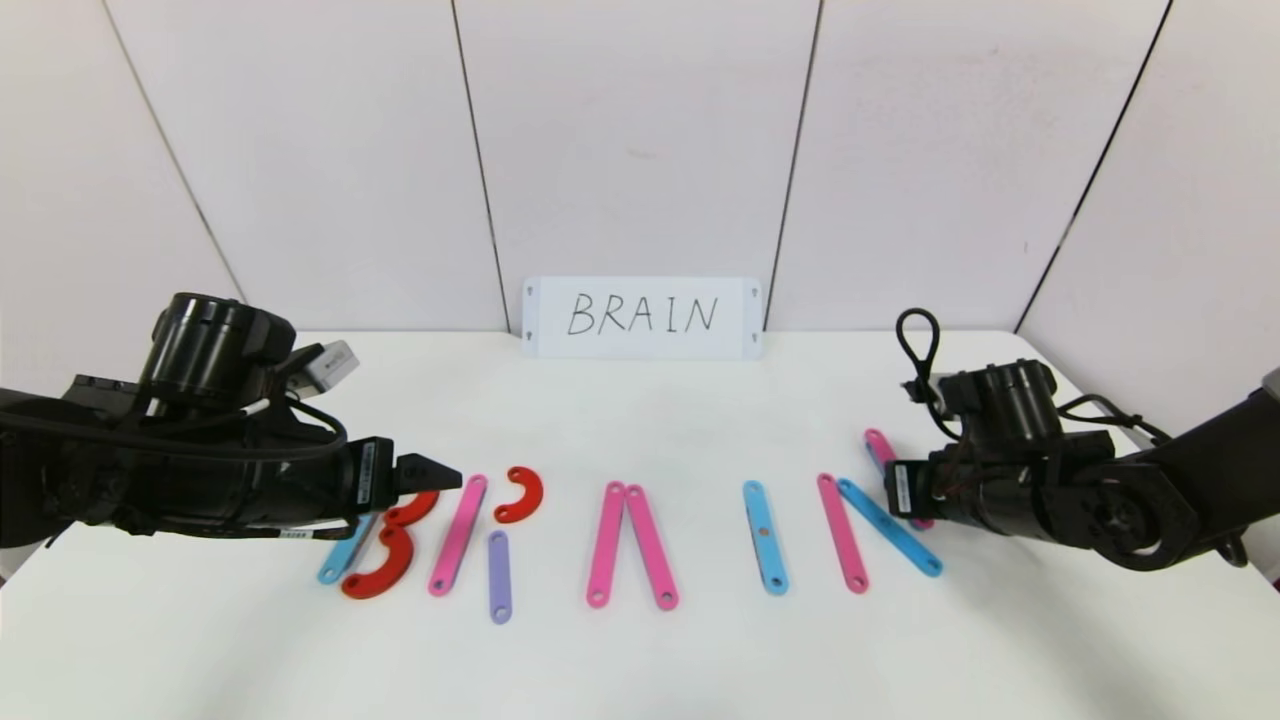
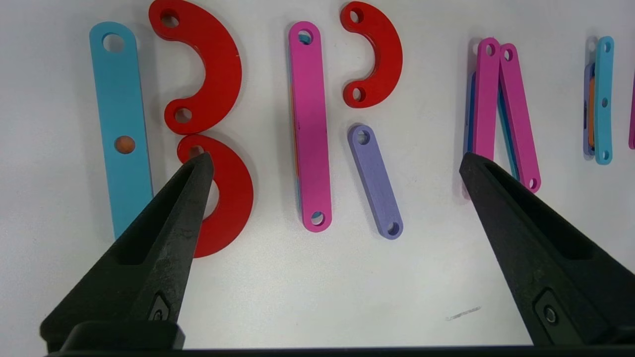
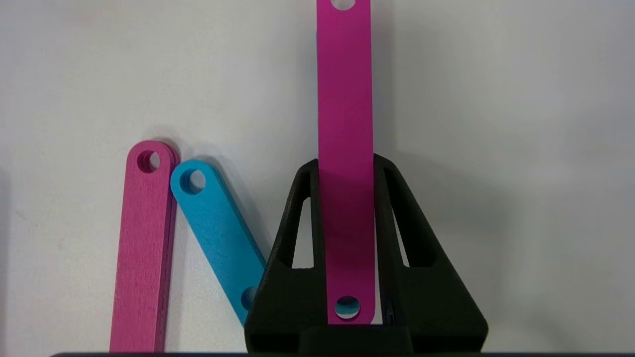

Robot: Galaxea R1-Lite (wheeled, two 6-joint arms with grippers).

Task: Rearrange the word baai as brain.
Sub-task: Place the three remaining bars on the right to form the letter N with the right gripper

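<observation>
Your right hand (image 3: 346,238) is clenched on a pink bar (image 3: 345,148), its two fingers (image 3: 297,218) pressed against the bar's long edges. The bar tilts up from the white worktop (image 1: 640,650) and runs straight out beyond the fingertips. Just beside that hand, on its inner side, a light-blue bar (image 3: 218,233) slants with one end under the hand's edge; its other end touches the top of another pink bar (image 3: 144,253). Together the three are to form the last letter.

Your left hand (image 2: 332,163) is released, fingers spread wide, hovering above the start of the word. Below one fingertip (image 2: 196,171) sits the lower red curve (image 2: 233,198), with the upper red curve (image 2: 213,64) touching it beyond, and a light-blue upright (image 2: 121,124) just outside them. Between the fingers lie a pink upright (image 2: 310,124) and a short lilac bar (image 2: 375,181), with a smaller red curve (image 2: 379,54) beyond the lilac one. Past the other fingertip, two pink bars (image 2: 501,104) meet at their far ends. Well beyond them lies a single light-blue bar (image 1: 765,537).

Farthest off, a white card (image 1: 642,317) reading BRAIN stands against the wall.
</observation>
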